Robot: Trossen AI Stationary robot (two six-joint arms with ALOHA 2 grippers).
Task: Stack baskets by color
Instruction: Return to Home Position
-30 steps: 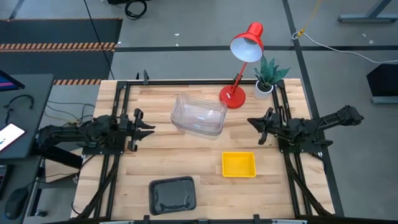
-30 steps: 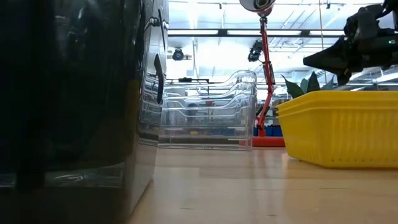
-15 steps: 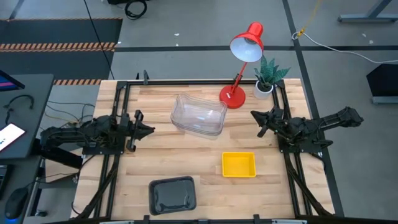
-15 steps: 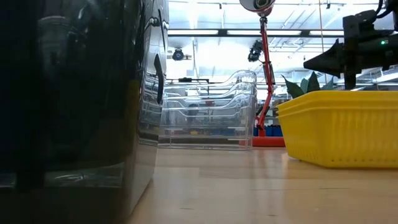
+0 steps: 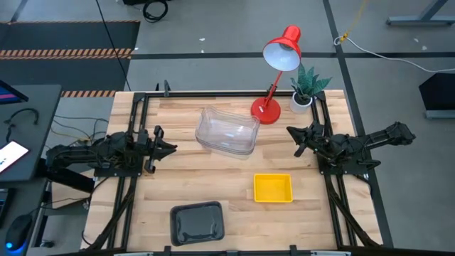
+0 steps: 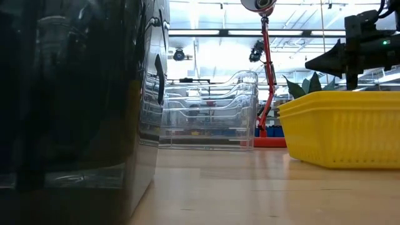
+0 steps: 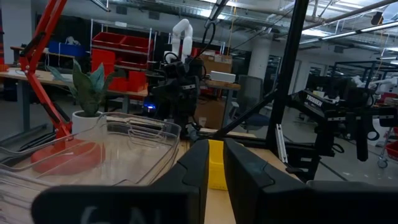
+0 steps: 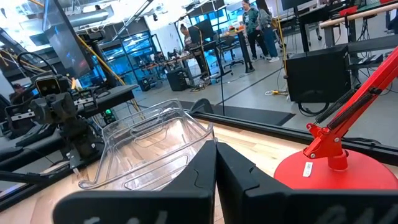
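Note:
A nested stack of clear baskets [image 5: 227, 131] rests on the table's far middle. A yellow basket stack [image 5: 273, 188] lies right of centre, toward the near edge. A dark grey basket [image 5: 197, 222] lies by the near edge and fills the left of the low view [image 6: 75, 112]. My left gripper [image 5: 170, 147] hovers at the table's left, pointing at the clear baskets [image 7: 93, 149], with a narrow gap between its fingers and nothing in it. My right gripper [image 5: 290, 133] hovers at the right, shut and empty, pointing at the same stack [image 8: 149, 149].
A red desk lamp [image 5: 281, 71] and a small potted plant [image 5: 306, 89] stand at the far right corner, the lamp's base [image 8: 329, 168] close to my right gripper. Black frame rails run along both table sides. Bare wood lies between the baskets.
My right gripper has swung a little toward the table's far edge and rolled about its own axis, staying shut. The baskets have not moved.

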